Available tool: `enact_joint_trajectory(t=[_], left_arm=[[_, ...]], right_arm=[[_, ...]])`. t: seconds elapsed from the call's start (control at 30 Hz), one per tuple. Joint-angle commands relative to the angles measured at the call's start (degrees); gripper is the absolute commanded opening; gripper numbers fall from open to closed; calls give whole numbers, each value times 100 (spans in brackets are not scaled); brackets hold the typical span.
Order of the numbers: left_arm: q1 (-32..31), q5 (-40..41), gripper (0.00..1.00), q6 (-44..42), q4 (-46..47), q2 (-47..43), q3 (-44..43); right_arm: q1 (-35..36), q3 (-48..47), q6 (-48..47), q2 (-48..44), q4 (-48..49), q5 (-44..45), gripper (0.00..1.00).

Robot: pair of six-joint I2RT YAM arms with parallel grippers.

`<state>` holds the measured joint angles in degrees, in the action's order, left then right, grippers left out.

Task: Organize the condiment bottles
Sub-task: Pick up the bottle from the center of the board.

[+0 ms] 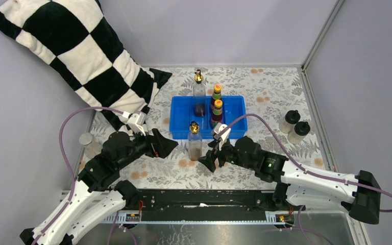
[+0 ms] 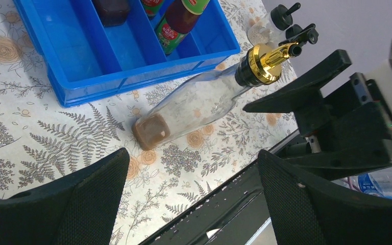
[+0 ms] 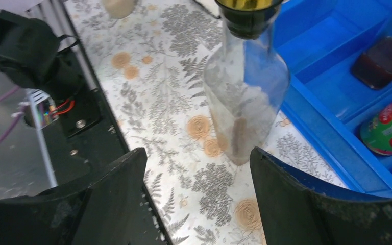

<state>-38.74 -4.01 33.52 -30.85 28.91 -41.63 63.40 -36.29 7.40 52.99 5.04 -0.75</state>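
A clear gold-spouted bottle (image 1: 195,143) stands on the floral cloth just in front of the blue tray (image 1: 235,133). My left gripper (image 1: 172,145) is open to its left, and the bottle (image 2: 199,104) is beyond the fingertips. My right gripper (image 1: 212,154) is open just right of it; the bottle (image 3: 245,97) stands ahead of the fingers, not between them. In the tray stand another gold-spouted bottle (image 1: 199,94) and two orange-capped bottles (image 1: 216,94) (image 1: 217,112). Two black-capped shakers (image 1: 294,125) stand at the right, and a silver-lidded jar (image 1: 87,143) at the left.
A black-and-white checkered pillow (image 1: 81,51) leans in the back left corner, reaching down near the left arm. Grey walls close in the cloth on three sides. A black metal rail (image 1: 199,196) runs along the near edge between the arm bases.
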Motion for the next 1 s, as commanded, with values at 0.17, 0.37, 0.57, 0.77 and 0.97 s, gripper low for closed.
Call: enact_joint_trajectory(t=[0.17, 0.37, 0.57, 0.77, 0.97], left_arm=[[-140, 147, 99, -22, 20, -66, 66], [-169, 166, 99, -14, 21, -22, 57], [-188, 357, 99, 45, -42, -236, 49], [-234, 637, 99, 123, -100, -579, 41], [-302, 616, 99, 115, -100, -597, 49]], right_arm=[[226, 562, -632, 337, 2431, 1309, 82], [219, 287, -714, 609, 2677, 1319, 83], [217, -171, -966, 1124, 2792, 1351, 81], [217, -458, -807, 1613, 3179, 1807, 75], [225, -538, -387, 2030, 3404, 2222, 67]])
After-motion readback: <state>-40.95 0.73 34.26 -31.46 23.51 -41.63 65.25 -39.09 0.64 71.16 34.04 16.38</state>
